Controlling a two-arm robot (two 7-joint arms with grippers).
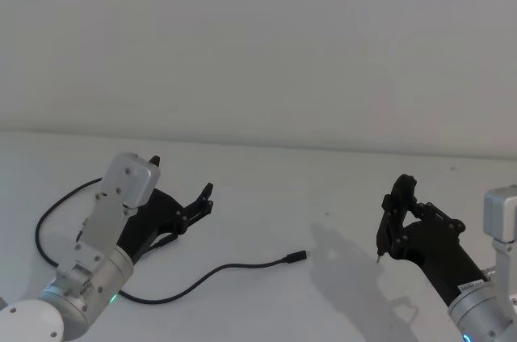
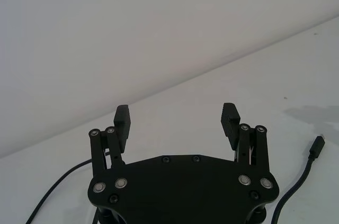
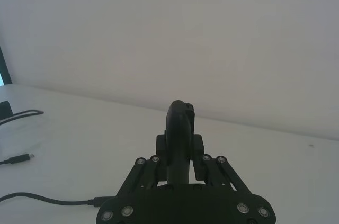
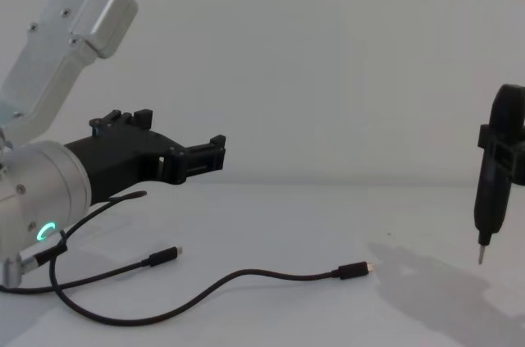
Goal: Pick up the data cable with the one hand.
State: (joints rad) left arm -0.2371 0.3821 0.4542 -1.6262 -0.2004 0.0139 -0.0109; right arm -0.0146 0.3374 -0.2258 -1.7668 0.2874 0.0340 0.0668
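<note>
While the data cable (image 1: 242,263) lies slack on the worktop (image 1: 323,196), looping under the left gripper (image 1: 182,176), that gripper hovers over it, jaws wide, approach step seemingly in hand, next likely needing descent and closure; right gripper (image 1: 397,204) parked aside, jaws holding a pen-like tool (image 4: 492,175).
</note>
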